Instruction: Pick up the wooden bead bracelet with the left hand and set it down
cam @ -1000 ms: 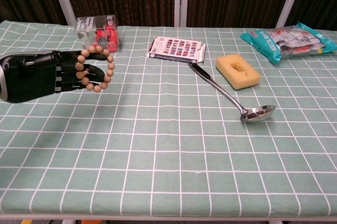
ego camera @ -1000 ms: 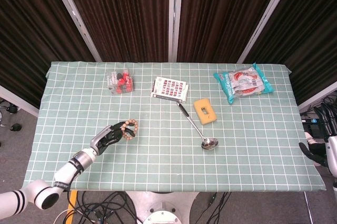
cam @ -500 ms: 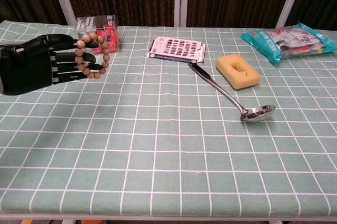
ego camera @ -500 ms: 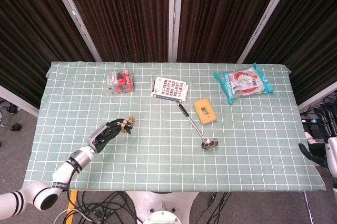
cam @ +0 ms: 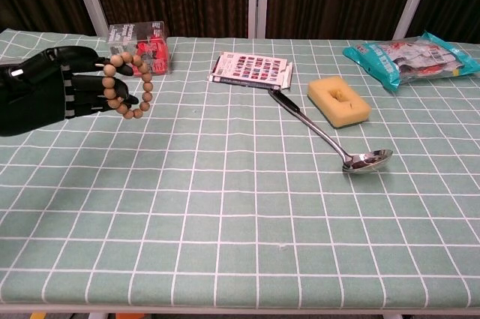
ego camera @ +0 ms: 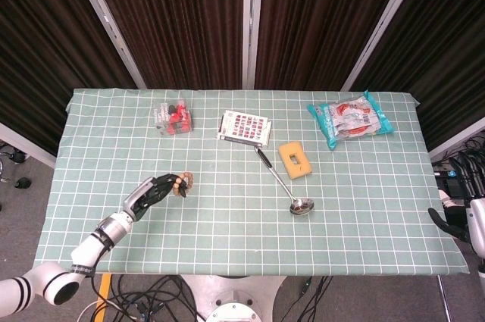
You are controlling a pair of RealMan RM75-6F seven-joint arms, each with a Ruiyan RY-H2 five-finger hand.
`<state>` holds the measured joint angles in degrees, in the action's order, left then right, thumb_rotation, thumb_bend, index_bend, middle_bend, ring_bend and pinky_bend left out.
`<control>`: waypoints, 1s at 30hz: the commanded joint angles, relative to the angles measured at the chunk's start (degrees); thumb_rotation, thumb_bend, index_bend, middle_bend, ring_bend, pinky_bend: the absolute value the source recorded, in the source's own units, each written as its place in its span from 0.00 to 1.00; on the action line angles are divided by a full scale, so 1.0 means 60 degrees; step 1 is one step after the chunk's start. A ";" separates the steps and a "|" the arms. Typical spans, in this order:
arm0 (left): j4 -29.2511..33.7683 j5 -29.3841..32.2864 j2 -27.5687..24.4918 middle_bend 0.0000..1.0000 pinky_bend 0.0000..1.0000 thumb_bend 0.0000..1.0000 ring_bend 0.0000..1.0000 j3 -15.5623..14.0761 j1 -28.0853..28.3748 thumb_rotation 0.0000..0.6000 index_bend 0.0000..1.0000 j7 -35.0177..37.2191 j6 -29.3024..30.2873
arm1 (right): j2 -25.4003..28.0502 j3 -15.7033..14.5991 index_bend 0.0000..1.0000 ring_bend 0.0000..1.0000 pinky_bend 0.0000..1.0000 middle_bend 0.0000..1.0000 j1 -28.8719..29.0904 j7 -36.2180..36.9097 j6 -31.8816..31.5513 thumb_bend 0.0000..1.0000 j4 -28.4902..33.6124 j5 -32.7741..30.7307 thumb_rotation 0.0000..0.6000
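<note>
The wooden bead bracelet hangs from the fingertips of my black left hand, lifted above the green checked tablecloth at the left. In the head view the same left hand holds the bracelet over the near-left part of the table. My right hand shows past the table's right edge, its black fingers spread wide open.
A clear box of red items stands at the back left, just behind the bracelet. A printed card pack, a yellow sponge, a metal ladle and a teal snack bag lie across the middle and right.
My left hand has barely moved, still holding the bracelet, which now hangs more edge-on from the fingertips. The right hand has barely moved.
</note>
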<state>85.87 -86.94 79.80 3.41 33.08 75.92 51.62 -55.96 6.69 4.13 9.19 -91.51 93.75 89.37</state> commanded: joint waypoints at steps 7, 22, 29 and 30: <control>-0.0964 0.0868 0.0990 0.33 0.07 0.21 0.15 0.0383 -0.0667 0.62 0.28 -1.0242 0.2128 | -0.0014 -0.0145 0.00 0.00 0.00 0.00 0.0001 0.0084 0.0316 0.10 -0.0084 -0.0123 1.00; -0.1068 0.1150 -0.0893 0.33 0.05 0.18 0.15 0.0387 -0.3039 1.00 0.31 -1.1937 0.5614 | 0.0051 -0.0618 0.00 0.00 0.00 0.00 0.0125 0.0691 0.1157 0.13 -0.0487 0.0036 1.00; -0.0373 0.1154 -0.1778 0.24 0.01 0.18 0.10 -0.0452 -0.4330 1.00 0.25 -1.2462 0.6278 | -0.0320 -0.0763 0.00 0.00 0.00 0.00 0.0175 0.0821 0.0998 0.15 -0.0824 0.0500 1.00; -0.0259 0.1139 -0.1834 0.24 0.01 0.18 0.09 -0.0513 -0.4461 1.00 0.25 -1.2491 0.6379 | -0.0372 -0.0768 0.00 0.00 0.00 0.00 0.0175 0.0791 0.0964 0.15 -0.0843 0.0534 1.00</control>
<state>82.89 -80.26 69.80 1.34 7.85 1.85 88.54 -57.96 2.18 5.14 14.07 -85.51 88.86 92.35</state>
